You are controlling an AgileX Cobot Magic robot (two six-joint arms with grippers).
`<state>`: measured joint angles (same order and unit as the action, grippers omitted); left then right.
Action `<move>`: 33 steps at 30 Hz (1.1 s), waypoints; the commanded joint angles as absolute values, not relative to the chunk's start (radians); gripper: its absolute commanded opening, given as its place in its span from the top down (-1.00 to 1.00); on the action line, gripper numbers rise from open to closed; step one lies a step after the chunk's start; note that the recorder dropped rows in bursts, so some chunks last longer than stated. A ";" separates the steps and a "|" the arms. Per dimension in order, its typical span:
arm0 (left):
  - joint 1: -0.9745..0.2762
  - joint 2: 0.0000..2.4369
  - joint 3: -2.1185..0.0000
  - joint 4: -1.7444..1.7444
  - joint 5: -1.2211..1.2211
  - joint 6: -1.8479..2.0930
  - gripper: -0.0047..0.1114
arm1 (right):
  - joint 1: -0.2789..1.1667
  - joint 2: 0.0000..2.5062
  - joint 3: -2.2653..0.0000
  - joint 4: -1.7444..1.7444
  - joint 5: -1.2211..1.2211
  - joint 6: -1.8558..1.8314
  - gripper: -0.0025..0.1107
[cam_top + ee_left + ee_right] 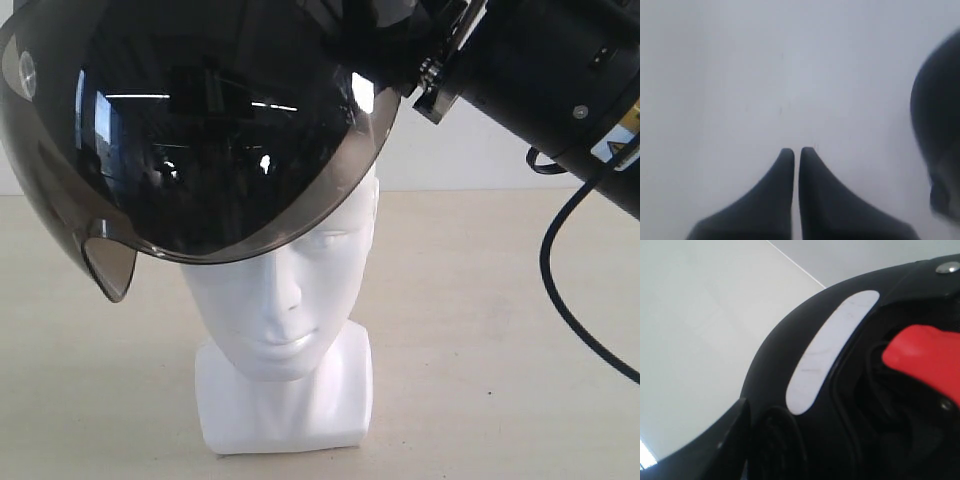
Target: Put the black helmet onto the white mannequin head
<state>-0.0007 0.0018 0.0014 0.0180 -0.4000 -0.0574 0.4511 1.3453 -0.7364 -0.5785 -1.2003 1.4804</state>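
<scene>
The black helmet [200, 130] hangs tilted over the white mannequin head [290, 300], with its smoky visor covering the forehead and eyes; nose, mouth, neck and the squarish base [285, 410] show below. My right arm [545, 60] reaches in from the upper right, its fingers hidden behind the shell. In the right wrist view my right gripper [757, 440] is shut on the helmet's rim [785, 350], beside a white oval patch [827, 350] and a red inner part [925, 357]. My left gripper [796, 150] is shut and empty over a pale surface, with the helmet [940, 135] off to one side.
The mannequin stands on a beige table [500, 330] in front of a white wall. A black cable [560, 290] loops down from the right arm at the right edge.
</scene>
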 commanded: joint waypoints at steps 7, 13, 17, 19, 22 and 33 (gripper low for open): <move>-0.012 0.094 -0.262 0.193 -0.318 -0.323 0.84 | 0.422 1.316 -0.745 -0.477 -1.221 1.441 0.96; -0.012 0.572 -0.764 0.494 -0.090 -0.657 0.84 | 0.422 1.316 -0.745 -0.477 -1.221 1.437 0.96; -0.030 0.841 -0.963 0.567 -0.049 -0.722 0.84 | 0.422 1.316 -0.745 -0.478 -1.221 1.426 0.96; -0.116 0.901 -1.007 0.640 0.011 -0.726 0.84 | 0.422 1.316 -0.745 -0.478 -1.221 1.421 0.96; -0.288 0.953 -1.019 0.689 0.131 -0.630 0.84 | 0.422 1.316 -0.745 -0.478 -1.221 1.411 0.96; -0.406 0.946 -1.173 0.542 0.284 -0.383 0.84 | 0.422 1.316 -0.745 -0.473 -1.221 1.405 0.96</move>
<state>-0.3980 0.9599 -1.1459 0.5638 0.2803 -0.4102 0.4497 1.3453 -0.7364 -0.5785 -1.1984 1.4786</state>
